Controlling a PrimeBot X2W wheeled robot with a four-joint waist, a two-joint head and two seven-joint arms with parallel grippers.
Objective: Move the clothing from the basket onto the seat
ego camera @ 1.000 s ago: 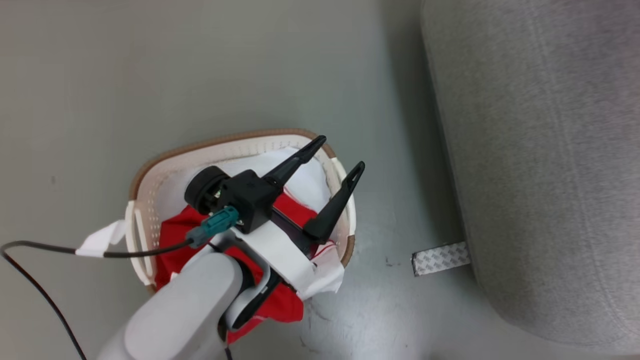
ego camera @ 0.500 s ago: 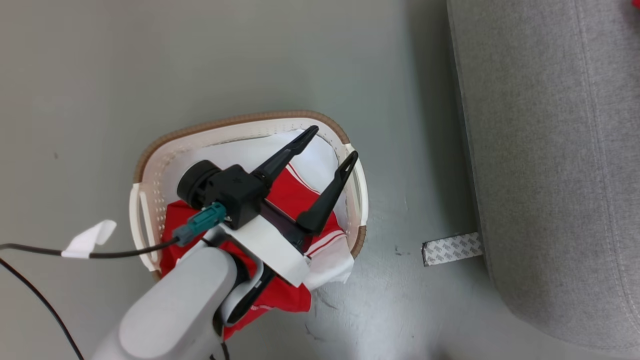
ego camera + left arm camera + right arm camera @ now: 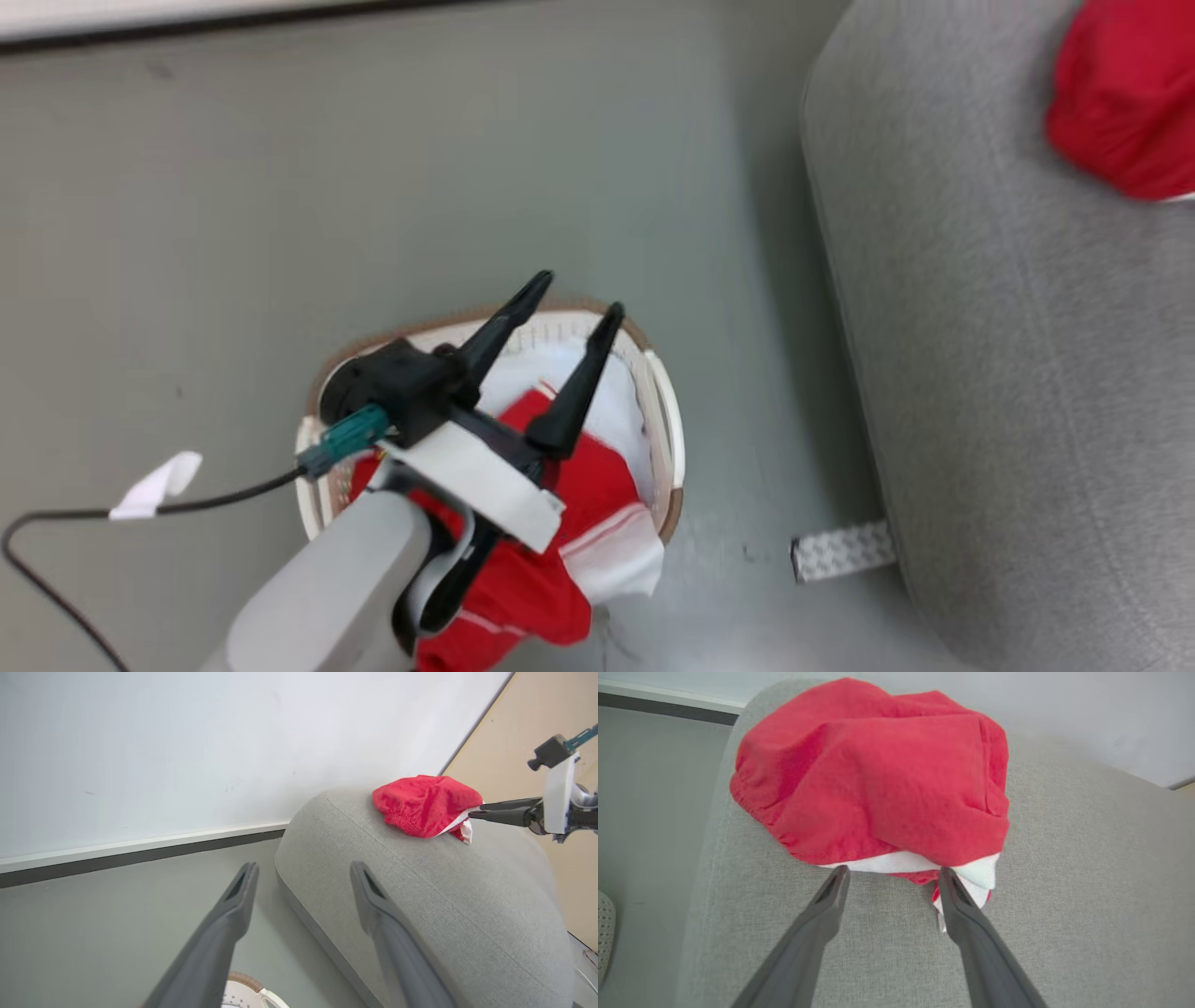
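**One garment on the sofa, the rest waiting in the basket**

Near the middle of the head view, the left hand (image 3: 577, 294) hangs above the basket (image 3: 668, 439) with its fingers spread and nothing between them. The red-and-white clothing (image 3: 597, 485) lies directly beneath it, heaped in the basket. One fold spills over the near rim toward the floor (image 3: 373, 187). The likely trouble here is a grab that takes only the top layer. The overhanging fold could then drag on the rim and tip or slide the light basket, or drop to the floor on the way across. The dark cable (image 3: 233, 492) trailing from the wrist runs beside the basket and could catch a handle.

To the right stands the grey sofa (image 3: 1008, 373), well apart from the basket. A bunched red garment (image 3: 878, 779) rests near its rounded end. The right hand (image 3: 893, 872) sits low over the cushion, fingers spread to either side of the garment's white hem. One fingertip looks to touch that hem, though I cannot tell whether cloth clings to it. If it does, pulling the hand back could tug the garment away from the rounded edge, further onto the cushion.
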